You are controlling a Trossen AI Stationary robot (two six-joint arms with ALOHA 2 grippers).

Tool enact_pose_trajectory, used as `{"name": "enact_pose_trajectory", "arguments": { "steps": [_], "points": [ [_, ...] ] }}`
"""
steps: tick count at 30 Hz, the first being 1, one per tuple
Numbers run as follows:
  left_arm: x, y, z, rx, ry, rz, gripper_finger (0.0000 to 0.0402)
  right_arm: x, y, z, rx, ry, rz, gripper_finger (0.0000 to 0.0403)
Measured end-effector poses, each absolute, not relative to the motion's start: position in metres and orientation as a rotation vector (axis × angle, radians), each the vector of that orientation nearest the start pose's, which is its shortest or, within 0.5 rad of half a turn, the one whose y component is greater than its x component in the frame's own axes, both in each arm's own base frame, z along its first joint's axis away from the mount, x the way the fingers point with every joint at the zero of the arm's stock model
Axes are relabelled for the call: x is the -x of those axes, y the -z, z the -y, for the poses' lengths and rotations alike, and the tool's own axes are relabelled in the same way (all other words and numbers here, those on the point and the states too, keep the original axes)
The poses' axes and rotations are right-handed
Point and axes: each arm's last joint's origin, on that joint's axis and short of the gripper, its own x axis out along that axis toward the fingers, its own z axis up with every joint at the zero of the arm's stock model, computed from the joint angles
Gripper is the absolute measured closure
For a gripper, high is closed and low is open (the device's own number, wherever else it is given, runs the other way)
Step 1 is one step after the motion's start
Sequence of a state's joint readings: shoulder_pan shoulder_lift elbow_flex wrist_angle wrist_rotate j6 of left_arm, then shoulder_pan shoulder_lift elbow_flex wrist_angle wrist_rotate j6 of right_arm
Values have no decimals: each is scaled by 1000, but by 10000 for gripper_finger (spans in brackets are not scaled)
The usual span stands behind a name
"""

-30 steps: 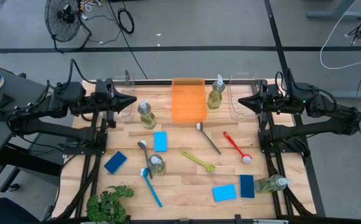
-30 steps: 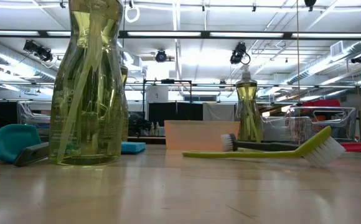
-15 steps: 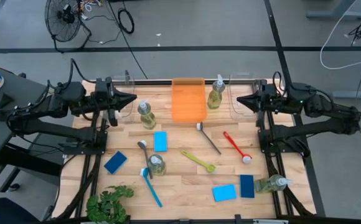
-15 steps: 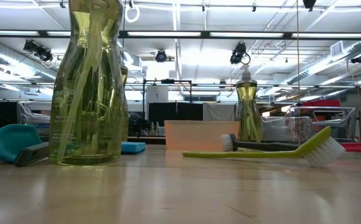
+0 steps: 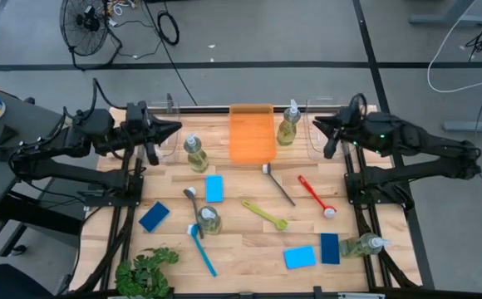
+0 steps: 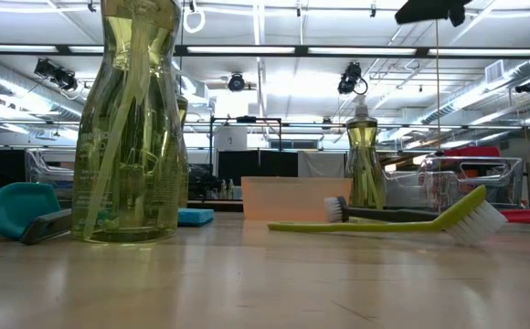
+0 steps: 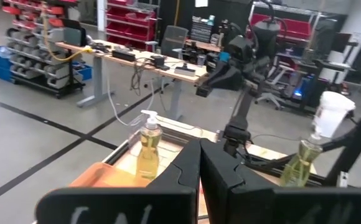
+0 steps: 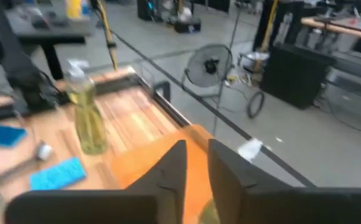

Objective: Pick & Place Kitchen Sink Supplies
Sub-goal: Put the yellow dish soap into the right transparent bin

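Observation:
The sink supplies lie spread over the wooden table. Two pump bottles [image 5: 195, 154] [image 5: 288, 124] stand by the orange tray [image 5: 252, 133], a third [image 5: 209, 220] stands nearer, and one [image 5: 364, 245] stands at the right. Blue sponges [image 5: 214, 188] [image 5: 154, 216] [image 5: 300, 257] lie flat, as do the black [image 5: 278, 183], red [image 5: 317, 196], yellow-green [image 5: 264, 213] and blue [image 5: 201, 249] brushes. My left gripper [image 5: 177, 129] hangs shut above the far left. High over the far right, my right gripper [image 5: 316, 124] is slightly open [image 8: 196, 162] and holds nothing.
Clear bins [image 5: 164, 139] [image 5: 320, 139] flank the orange tray at the far edge. A leafy plant [image 5: 145, 270] sits at the near left corner. A dark-blue sponge [image 5: 330, 247] lies beside the bottle at the right. The arms' frames run along both table sides.
My right gripper has swung a little toward the table's middle and far edge and has tipped downward. It now shows at the top of the low view. Nothing on the table has moved.

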State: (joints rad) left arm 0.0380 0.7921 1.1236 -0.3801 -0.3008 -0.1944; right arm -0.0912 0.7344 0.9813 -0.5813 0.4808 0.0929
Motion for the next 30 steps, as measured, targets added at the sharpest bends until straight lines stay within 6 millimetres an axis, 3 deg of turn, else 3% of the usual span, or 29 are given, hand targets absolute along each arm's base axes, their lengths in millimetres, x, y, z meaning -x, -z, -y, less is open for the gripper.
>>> {"name": "enact_pose_trajectory", "arguments": {
  "steps": [11,17,22,30],
  "points": [
    [-141,-423,-15,185,-363,-13,390,-151,-351,42,-58,683,-444,171],
    [-141,-423,-15,186,-363,-13,390,-163,-342,54,-38,707,-524,110],
    [-141,-423,-15,186,-363,-13,390,-172,-333,66,-33,747,-586,88],
    [-141,-423,-16,187,-428,-5,390,-185,-319,89,-48,830,-663,94]
  ]
}}
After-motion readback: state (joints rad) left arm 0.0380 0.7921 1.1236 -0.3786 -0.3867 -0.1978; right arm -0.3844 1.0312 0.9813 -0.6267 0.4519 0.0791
